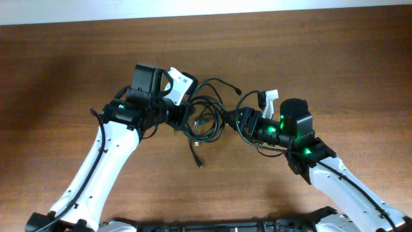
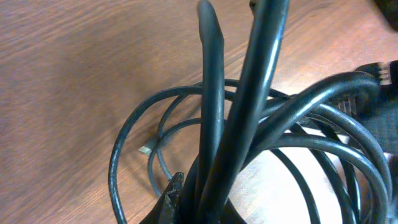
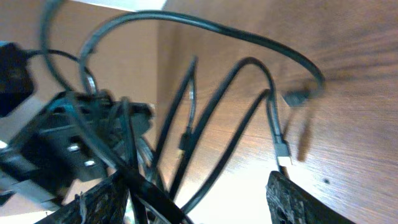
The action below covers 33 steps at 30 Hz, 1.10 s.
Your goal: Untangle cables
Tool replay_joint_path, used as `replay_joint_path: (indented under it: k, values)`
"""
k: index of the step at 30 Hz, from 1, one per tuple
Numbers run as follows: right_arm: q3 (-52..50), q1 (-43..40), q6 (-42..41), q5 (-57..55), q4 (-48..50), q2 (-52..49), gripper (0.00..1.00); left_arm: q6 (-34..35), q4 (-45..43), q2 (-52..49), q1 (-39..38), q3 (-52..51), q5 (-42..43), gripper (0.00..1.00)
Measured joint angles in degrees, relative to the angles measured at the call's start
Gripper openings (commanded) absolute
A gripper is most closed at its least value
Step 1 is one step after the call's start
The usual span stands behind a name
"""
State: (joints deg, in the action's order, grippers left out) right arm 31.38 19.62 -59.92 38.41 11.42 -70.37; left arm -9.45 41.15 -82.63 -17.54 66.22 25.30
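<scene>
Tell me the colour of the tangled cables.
Black cables, one plug tip light metallic; the left wrist view shows it best.

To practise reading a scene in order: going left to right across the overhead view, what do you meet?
White left arm link → left claw, shut on the bundle → tangled bundle of thin black cables → right claw, open → white right arm link.
</scene>
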Motion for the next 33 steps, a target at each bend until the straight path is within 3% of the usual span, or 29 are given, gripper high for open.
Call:
replay_joint_path:
  k: [5, 9, 20, 29, 33]
  values:
    - [0.0, 0.0, 1.6, -4.6, 0.4, 0.0, 0.69, 0.0, 2.3, 0.0, 0.0, 0.0, 7.5, 0.00]
    - [0.0, 0.0, 1.7, -5.9, 3.6, -0.1, 0.69, -0.2, 4.0, 0.0, 0.0, 0.0, 9.6, 0.00]
    - [0.0, 0.0, 1.7, -5.6, 0.2, -0.1, 0.73, -4.8, 3.4, 0.0, 0.0, 0.0, 16.2, 0.00]
    - [0.0, 0.0, -0.2, 3.4, 0.4, -0.1, 0.68, -11.9, 2.4, 0.0, 0.0, 0.0, 15.3, 0.00]
    - [0.0, 0.5, -0.6, 6.2, -0.6, -0.1, 0.68, -9.7, -2.9, 0.0, 0.0, 0.0, 13.1, 0.00]
